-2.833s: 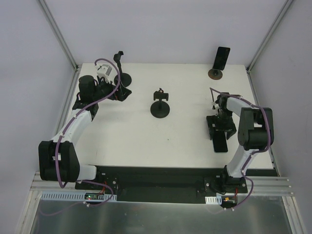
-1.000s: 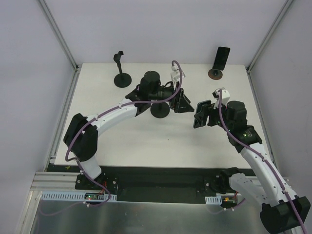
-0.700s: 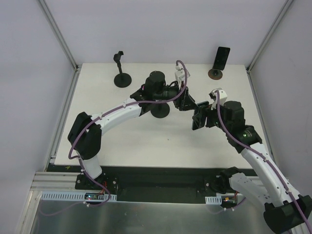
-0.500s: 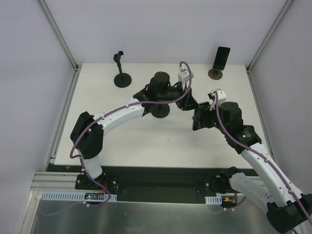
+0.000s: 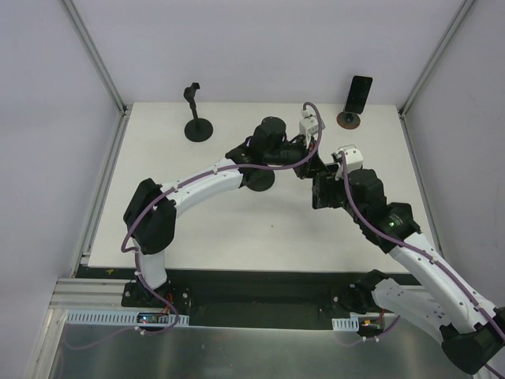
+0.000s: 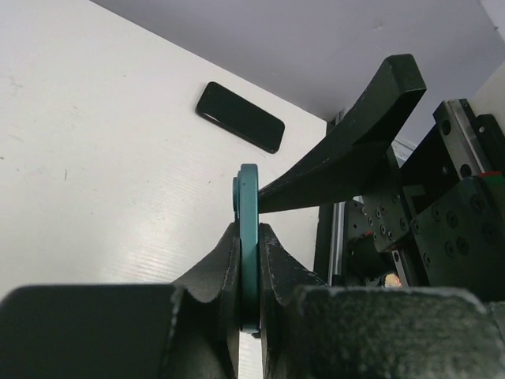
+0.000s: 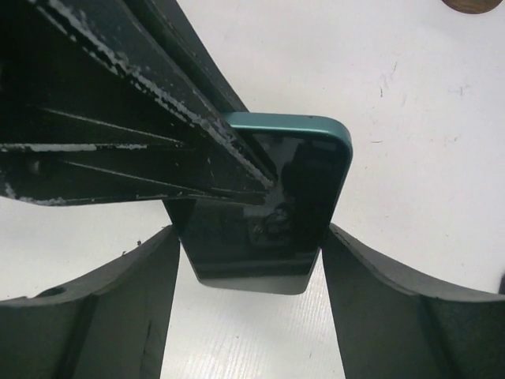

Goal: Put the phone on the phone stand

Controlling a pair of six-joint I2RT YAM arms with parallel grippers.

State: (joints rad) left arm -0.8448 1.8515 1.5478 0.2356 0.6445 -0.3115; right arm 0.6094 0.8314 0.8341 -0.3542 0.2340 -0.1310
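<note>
Pale walls [image 5: 260, 47] box in a white, matte worktop [image 5: 197, 221], and the left arm [image 5: 213, 178] and right arm [image 5: 394, 229] meet above its right-centre. Look at this: the left gripper [image 6: 249, 233] is pinched tight on the thin teal edge of the phone [image 7: 276, 181], while the right gripper [image 7: 251, 233] hugs its two long sides, pads touching as far as I can judge. So the phone hangs in the air between them, clear of the worktop. One empty phone stand [image 5: 194, 112] sits far left, and a second stand [image 5: 258, 181] is half-hidden under the left arm. A third stand [image 5: 346, 119] far right props a dark phone [image 5: 360, 93]. My read: the held phone is rigid, light, glass-faced and slick, and could easily twist out of an edge pinch. Better to hold it across the long sides, leaving the bottom edge free for the cradle.
</note>
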